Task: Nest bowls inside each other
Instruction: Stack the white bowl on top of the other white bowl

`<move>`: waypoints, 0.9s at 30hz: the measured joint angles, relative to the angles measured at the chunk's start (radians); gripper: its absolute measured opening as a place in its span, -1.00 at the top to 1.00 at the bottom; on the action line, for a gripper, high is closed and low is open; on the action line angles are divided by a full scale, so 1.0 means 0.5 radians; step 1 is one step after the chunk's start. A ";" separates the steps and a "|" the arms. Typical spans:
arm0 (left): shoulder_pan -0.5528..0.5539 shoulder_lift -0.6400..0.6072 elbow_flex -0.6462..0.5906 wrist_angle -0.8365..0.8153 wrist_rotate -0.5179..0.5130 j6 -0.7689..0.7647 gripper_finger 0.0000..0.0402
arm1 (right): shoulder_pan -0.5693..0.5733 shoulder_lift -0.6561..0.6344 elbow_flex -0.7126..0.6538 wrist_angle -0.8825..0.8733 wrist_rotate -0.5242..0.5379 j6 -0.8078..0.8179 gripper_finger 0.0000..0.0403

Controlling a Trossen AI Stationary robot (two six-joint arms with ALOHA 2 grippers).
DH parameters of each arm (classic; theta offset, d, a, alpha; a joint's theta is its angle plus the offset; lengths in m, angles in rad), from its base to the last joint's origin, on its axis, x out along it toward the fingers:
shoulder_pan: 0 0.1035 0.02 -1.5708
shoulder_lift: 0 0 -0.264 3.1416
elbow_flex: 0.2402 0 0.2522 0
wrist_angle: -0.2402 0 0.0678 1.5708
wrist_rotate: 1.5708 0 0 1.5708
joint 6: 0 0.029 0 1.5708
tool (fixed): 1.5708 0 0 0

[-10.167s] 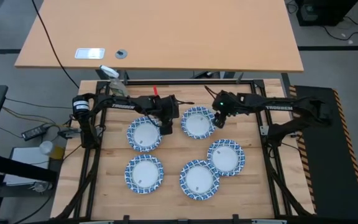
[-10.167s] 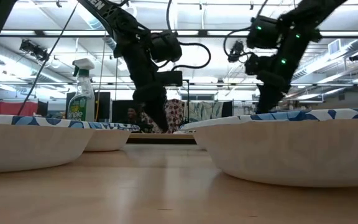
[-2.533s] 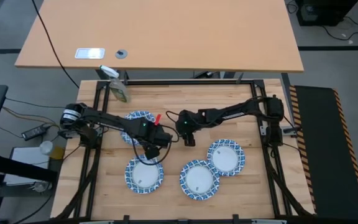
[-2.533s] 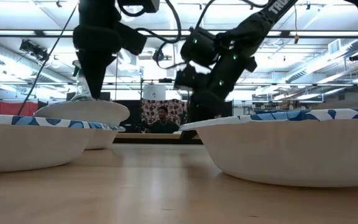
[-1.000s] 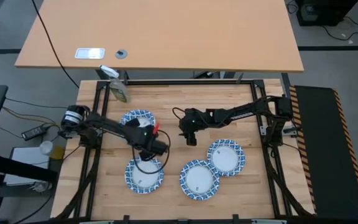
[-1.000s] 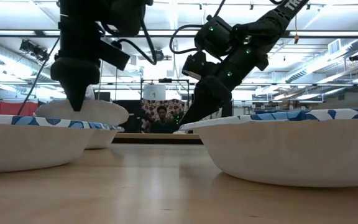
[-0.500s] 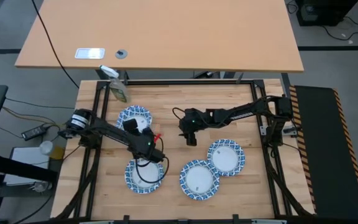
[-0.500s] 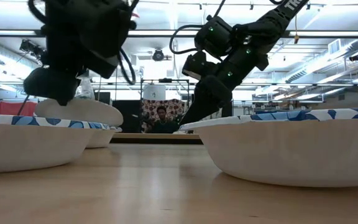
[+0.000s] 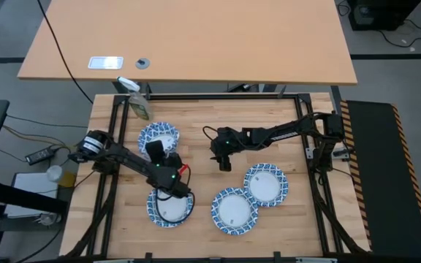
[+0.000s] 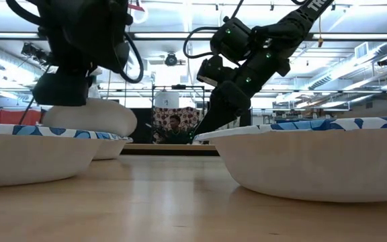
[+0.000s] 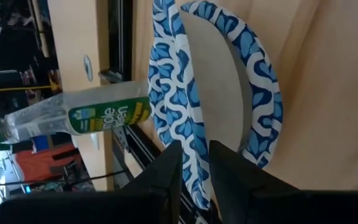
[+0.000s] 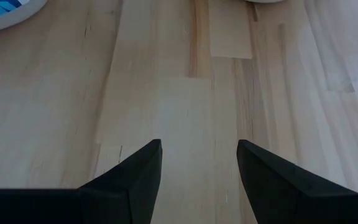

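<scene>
Blue-and-white patterned paper bowl hangs pinched by its scalloped rim in my left gripper, directly above another such bowl on the pale wooden table. Beyond that lower bowl, my right gripper hovers with fingers parted, empty.

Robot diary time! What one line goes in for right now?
left claw: shut on bowl rim | right claw: open, empty, above bare table | other bowls: resting

Spray bottle label: green, print too blurred to read.
Right arm lettering: cropped, not legible.
</scene>
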 joint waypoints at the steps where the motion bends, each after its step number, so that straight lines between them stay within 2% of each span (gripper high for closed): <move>1: 0.001 0.000 0.000 0.000 -0.009 0.001 0.59 | 0.000 0.000 0.000 0.000 0.000 0.000 -0.08; 15: 0.019 0.000 0.000 -0.002 -0.103 0.254 0.64 | -0.002 0.000 0.000 0.004 -0.038 -0.011 -0.08; 21: 0.166 -0.085 0.000 -0.003 -0.164 0.598 0.73 | -0.011 0.000 0.000 0.011 -0.046 -0.017 -0.08; 27: 0.299 -0.194 0.000 0.000 -0.159 0.681 0.75 | -0.024 0.001 0.000 0.010 -0.047 -0.016 -0.08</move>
